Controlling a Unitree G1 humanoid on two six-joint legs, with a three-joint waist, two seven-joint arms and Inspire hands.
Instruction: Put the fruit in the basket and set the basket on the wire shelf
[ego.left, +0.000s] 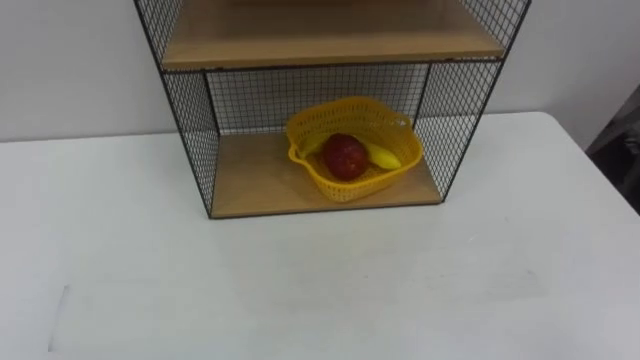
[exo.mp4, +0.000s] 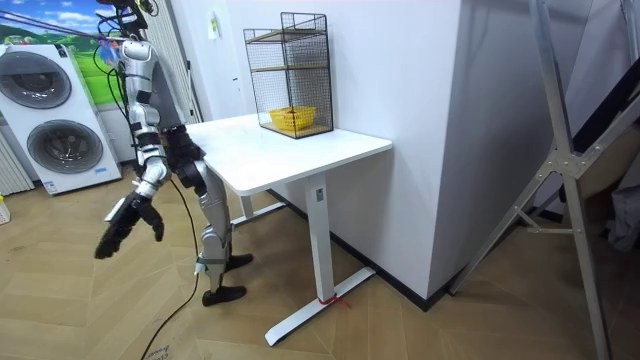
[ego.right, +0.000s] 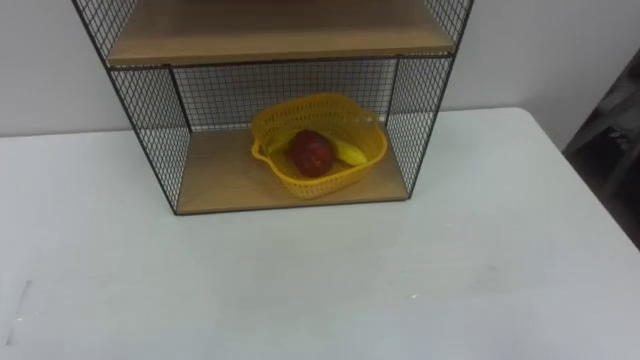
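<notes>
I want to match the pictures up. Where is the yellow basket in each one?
Left eye view: yellow basket just right of centre, upper half.
Right eye view: basket at centre, upper half.
Room view: small, left of centre near the top, on the white table.
Shared landmark: the wire shelf around it.

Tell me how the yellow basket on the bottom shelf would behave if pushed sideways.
The yellow basket looks like thin perforated plastic, so probably light and a bit flexible. On the smooth wooden shelf board it would likely slide, not tip. The apple inside may roll against the banana.
</notes>
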